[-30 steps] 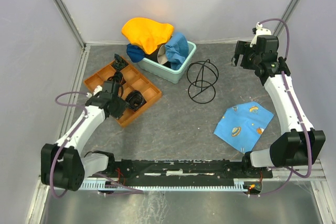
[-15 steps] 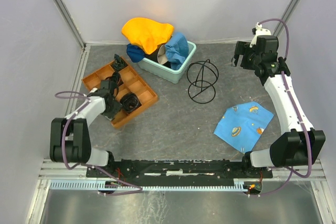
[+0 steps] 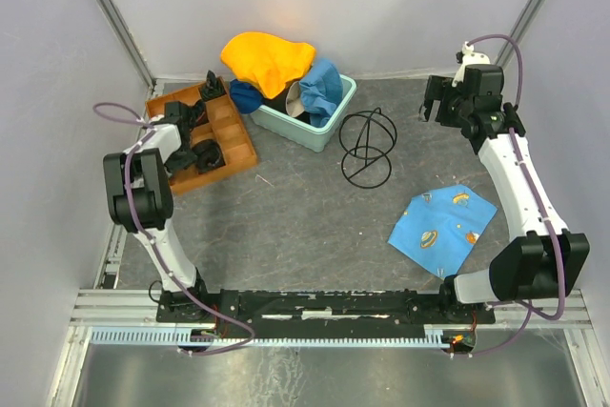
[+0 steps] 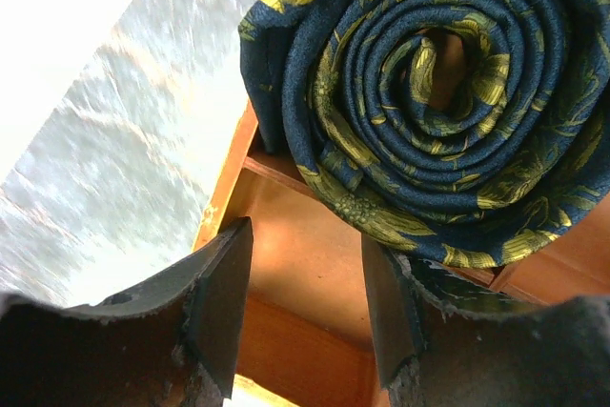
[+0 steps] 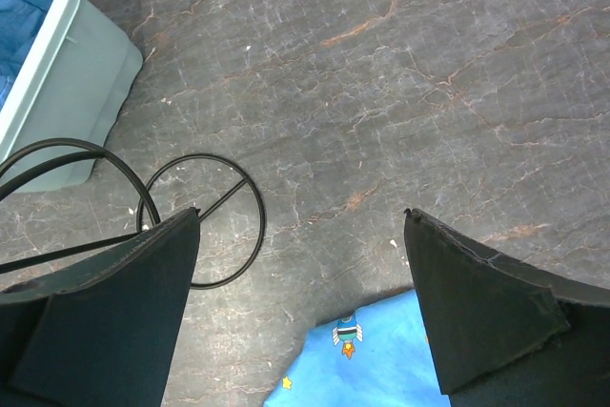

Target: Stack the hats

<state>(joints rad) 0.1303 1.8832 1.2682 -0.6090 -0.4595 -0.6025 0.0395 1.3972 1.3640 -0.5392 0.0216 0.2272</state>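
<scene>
Left gripper [image 4: 305,293] half-open, right gripper [image 5: 301,221] wide — empty

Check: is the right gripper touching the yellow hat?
Apart. Top view: the right gripper hangs open at the far right; the yellow hat tops the pile at the tub, wire stand between them.

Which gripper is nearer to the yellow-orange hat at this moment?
Left. The left gripper is over the orange tray, just left of the yellow-orange hat; the right gripper hovers well to its right, past the tub and wire stand.
</scene>
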